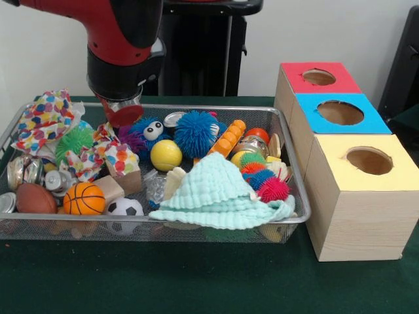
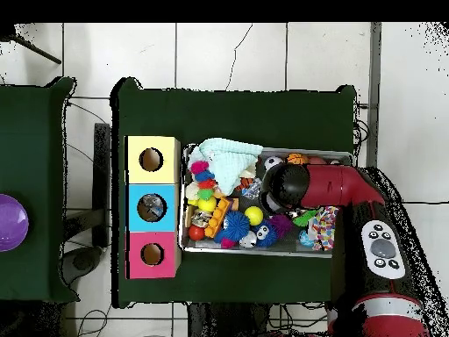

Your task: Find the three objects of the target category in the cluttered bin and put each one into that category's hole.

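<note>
crosswise, bin long axis left-right in front view; tool state unclear.

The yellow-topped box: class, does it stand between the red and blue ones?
No. The blue-topped box sits in the middle; the yellow-topped box is at the row's near end.

The bin is silver wire mesh with a smooth metal rim, and over its near edge lies a pale mint cloth with a waffled, matt weave. Beside it stand three boxes of bare pale wood (their tops look like matt coloured paper). A crumpled clear plastic piece shows glossy wrinkles, and the blue ball is rubbery and spiky.
</note>
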`<state>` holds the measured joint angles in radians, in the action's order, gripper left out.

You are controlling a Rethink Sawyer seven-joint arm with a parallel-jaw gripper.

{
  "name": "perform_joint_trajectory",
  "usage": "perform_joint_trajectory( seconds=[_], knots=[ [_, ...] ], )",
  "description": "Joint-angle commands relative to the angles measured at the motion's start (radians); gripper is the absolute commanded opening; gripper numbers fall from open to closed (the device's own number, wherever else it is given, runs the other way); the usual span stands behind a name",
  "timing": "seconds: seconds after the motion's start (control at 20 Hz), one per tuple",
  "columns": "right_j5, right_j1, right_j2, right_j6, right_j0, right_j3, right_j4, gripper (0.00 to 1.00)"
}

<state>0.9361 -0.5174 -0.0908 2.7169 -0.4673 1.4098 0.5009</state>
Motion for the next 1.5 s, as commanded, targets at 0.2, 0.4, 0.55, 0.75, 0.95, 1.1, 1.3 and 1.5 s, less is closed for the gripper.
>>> perform_joint_trajectory(
  seconds=[0.2, 0.4, 0.55, 0.75, 0.95, 1.1, 1.3, 1.5],
  knots=[
    [-0.144, 0.068, 0.031, -0.03, -0.007, 0.014, 0.071, 0.0],
    [-0.176, 0.068, 0.05, -0.033, 0.008, 0.008, 0.083, 0.0],
    [-0.192, 0.072, 0.066, -0.033, 0.019, -0.005, 0.097, 0.0],
    [-0.2, 0.071, 0.064, -0.06, 0.015, -0.004, 0.095, 1.0],
    [-0.204, 0.067, 0.072, -0.071, 0.014, -0.001, 0.096, 1.0],
    [-0.206, 0.064, 0.083, -0.049, 0.019, 0.002, 0.089, 1.0],
    [-0.18, 0.054, 0.079, -0.059, 0.013, 0.012, 0.065, 1.0],
    [-0.111, 0.012, -0.005, -0.147, -0.042, 0.069, -0.03, 1.0]
  ],
)
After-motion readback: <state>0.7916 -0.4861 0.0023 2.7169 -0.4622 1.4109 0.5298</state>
